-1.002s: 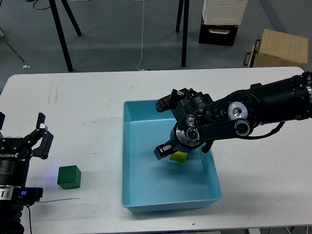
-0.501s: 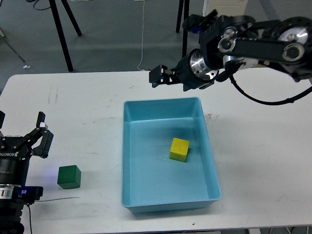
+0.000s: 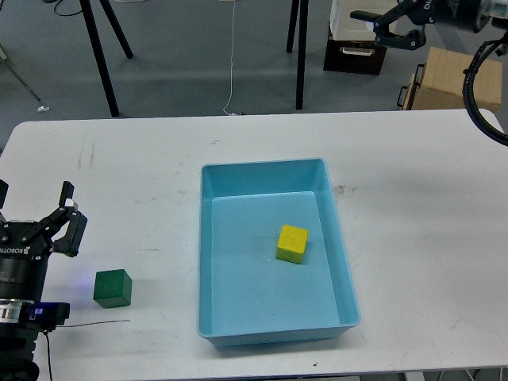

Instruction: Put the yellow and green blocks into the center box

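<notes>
The yellow block lay on the floor of the light blue box, a little right of the middle and clear of every wall. The box sat at the centre of the white desk. The green block stood on the desk well to the left of the box, near the front edge, with a thin dark wire lying just in front of it. The left end effector hovered high above the desk, to the left of the green block, not touching it, its two fingers spread apart and empty (a faint blue glow showed on the desk beside the arm). The right end effector was raised high at the upper right, beyond the far edge of the desk and well away from the box; its fingers looked parted with nothing between them. Behind the desk stood black tripod legs, a cardboard box and a black-and-white case on the grey floor.
</notes>
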You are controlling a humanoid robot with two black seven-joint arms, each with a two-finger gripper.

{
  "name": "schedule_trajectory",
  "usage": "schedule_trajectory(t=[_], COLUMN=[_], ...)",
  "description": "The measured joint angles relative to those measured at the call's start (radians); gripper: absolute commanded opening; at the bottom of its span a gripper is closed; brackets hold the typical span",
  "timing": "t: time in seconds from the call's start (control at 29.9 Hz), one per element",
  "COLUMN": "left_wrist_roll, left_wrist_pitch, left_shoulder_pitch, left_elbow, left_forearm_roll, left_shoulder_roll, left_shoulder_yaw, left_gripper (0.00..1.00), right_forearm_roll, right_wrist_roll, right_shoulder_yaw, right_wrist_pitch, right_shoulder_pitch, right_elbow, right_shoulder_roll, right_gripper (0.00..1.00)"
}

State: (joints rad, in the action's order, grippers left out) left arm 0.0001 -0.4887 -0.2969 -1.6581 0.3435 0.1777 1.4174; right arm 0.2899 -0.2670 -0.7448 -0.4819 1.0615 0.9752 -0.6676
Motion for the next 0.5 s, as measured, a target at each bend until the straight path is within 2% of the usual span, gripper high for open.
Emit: schedule_trajectory(t=[0.1, 0.27, 0.5], left_wrist_roll=[0.000, 0.000, 0.000], left_wrist_pitch=[0.000, 0.000, 0.000], left_shoulder_pitch=[0.009, 0.023, 0.018], left_elbow=[0.000, 0.000, 0.000], left_forearm_roll=[0.000, 0.000, 0.001], left_shoulder_roll=[0.000, -0.004, 0.003], left_shoulder_yaw=[0.000, 0.000, 0.000], left_gripper=[1.00, 1.00, 1.00], right_forearm_roll=[0.071, 0.182, 0.244], right_wrist_roll=[0.019, 0.026, 0.032], right_shoulder_yaw=[-0.132, -0.364, -0.658], right_wrist_pitch=[-0.006, -0.007, -0.007], right_shoulder_pitch=[-0.148, -0.394, -0.780], right_elbow=[0.002, 0.016, 0.153], right_shoulder_roll=[-0.011, -0.014, 0.033], right_gripper=[0.99, 0.99, 0.99])
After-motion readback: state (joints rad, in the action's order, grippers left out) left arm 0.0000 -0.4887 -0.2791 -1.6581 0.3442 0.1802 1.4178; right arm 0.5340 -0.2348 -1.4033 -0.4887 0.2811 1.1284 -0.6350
